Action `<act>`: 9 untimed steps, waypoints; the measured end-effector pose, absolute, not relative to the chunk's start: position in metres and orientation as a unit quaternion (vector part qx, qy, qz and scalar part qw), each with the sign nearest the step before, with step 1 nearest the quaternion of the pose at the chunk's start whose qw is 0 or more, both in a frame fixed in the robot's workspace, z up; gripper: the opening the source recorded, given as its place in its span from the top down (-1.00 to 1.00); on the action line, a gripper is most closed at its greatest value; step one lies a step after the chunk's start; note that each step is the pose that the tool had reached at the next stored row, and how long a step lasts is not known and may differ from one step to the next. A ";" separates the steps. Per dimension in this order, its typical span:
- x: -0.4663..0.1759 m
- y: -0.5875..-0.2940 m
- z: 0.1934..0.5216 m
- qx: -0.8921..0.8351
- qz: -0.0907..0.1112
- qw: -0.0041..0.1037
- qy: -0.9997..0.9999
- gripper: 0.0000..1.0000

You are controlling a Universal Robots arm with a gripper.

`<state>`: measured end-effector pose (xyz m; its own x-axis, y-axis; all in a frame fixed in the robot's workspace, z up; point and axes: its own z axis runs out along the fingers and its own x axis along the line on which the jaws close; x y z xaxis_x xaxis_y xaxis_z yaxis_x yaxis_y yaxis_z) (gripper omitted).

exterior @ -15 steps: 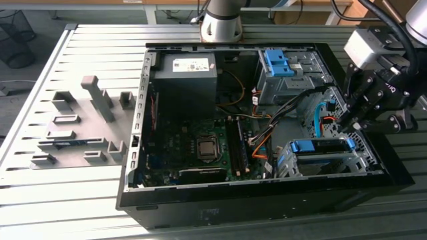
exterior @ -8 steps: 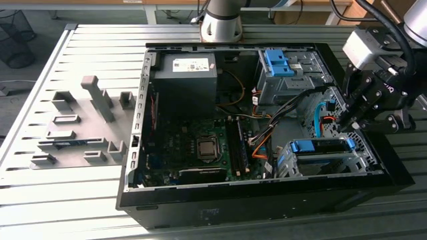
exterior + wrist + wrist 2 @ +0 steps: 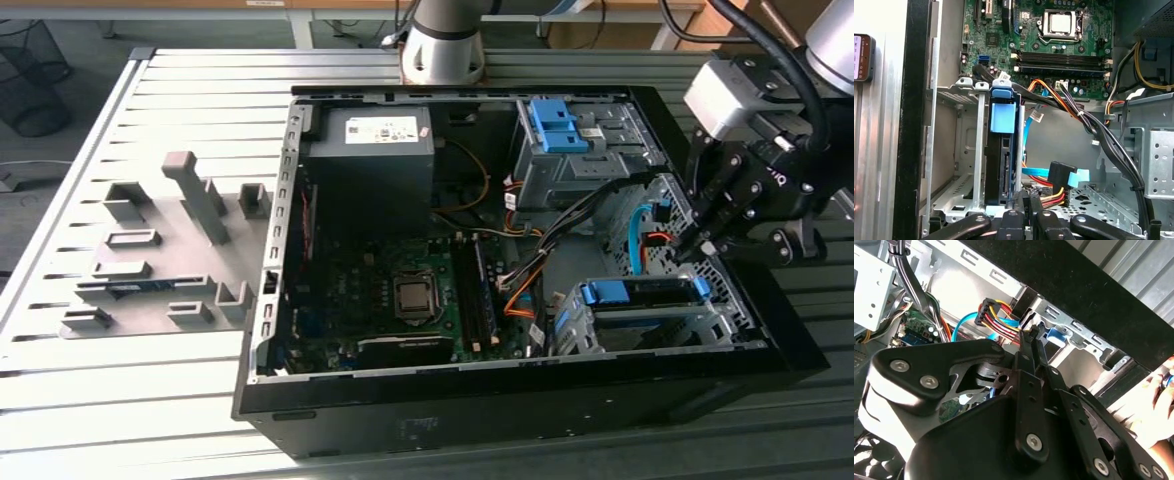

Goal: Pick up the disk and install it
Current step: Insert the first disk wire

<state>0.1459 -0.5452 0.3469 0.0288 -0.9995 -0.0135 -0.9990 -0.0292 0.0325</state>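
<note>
The disk (image 3: pixel 1004 167) sits edge-on inside the metal drive cage (image 3: pixel 951 150), with its blue tab (image 3: pixel 1003 112) sticking out at the cage mouth. In the exterior view the disk (image 3: pixel 641 292) lies in the cage (image 3: pixel 627 330) at the near right corner of the open computer case. My gripper (image 3: pixel 691 248) hovers just above that cage, beside the case's right wall. In the second wrist view my gripper (image 3: pixel 1031 332) has its two fingers pressed together with nothing between them, tips close to the blue tab (image 3: pixel 1055 335). My gripper (image 3: pixel 1028 200) is at the disk's connector end.
A loose power plug with red and yellow wires (image 3: pixel 1059 185) and a blue data cable (image 3: pixel 1034 172) hang beside the disk. A second blue bracket (image 3: pixel 554 125) sits in the rear cage. The black box (image 3: pixel 374 150) fills the rear left. A hand (image 3: pixel 1159 390) rests outside the case.
</note>
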 end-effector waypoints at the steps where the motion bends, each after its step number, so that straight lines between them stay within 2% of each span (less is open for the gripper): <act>1: 0.144 -0.545 0.347 0.717 -0.016 0.007 -0.697 0.68; 9: 0.135 -0.545 0.346 0.709 -0.011 0.002 -0.705 0.68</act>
<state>0.1346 -0.5453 0.3456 0.0067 -0.9999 -0.0119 -0.9998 -0.0069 0.0185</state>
